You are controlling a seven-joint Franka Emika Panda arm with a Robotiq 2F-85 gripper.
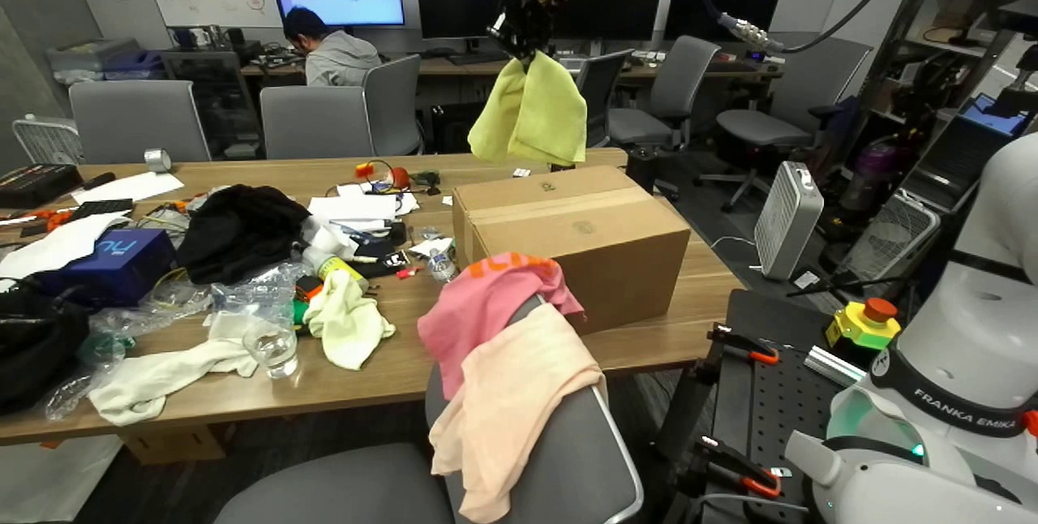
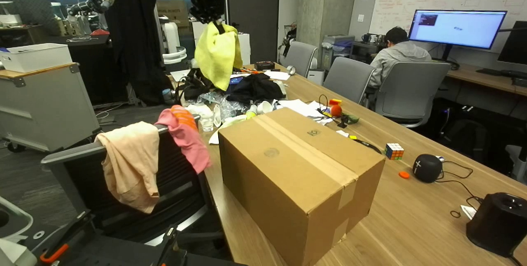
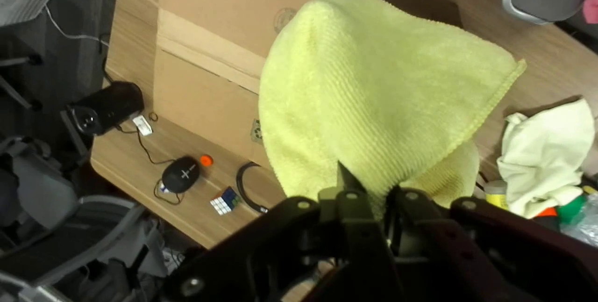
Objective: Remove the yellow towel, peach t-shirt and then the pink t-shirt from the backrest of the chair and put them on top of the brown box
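In an exterior view, the limp yellow-green cloth towel [image 1: 542, 114] is gripped at upper centre by the black two-fingered claw [image 1: 527, 60], clamped together on the bunched fabric. The soft salmon-pink t-shirt [image 1: 482, 309] and soft pale peach t-shirt [image 1: 519, 398] are draped over the curved grey chair [image 1: 577, 459] at lower centre. In an exterior view, the towel is suspended upper left of centre; the rectangular tan cardboard box [image 2: 296, 167] is borne by the brown wooden surface [image 2: 411, 212]. In the wrist view, the box is partly hidden by the towel.
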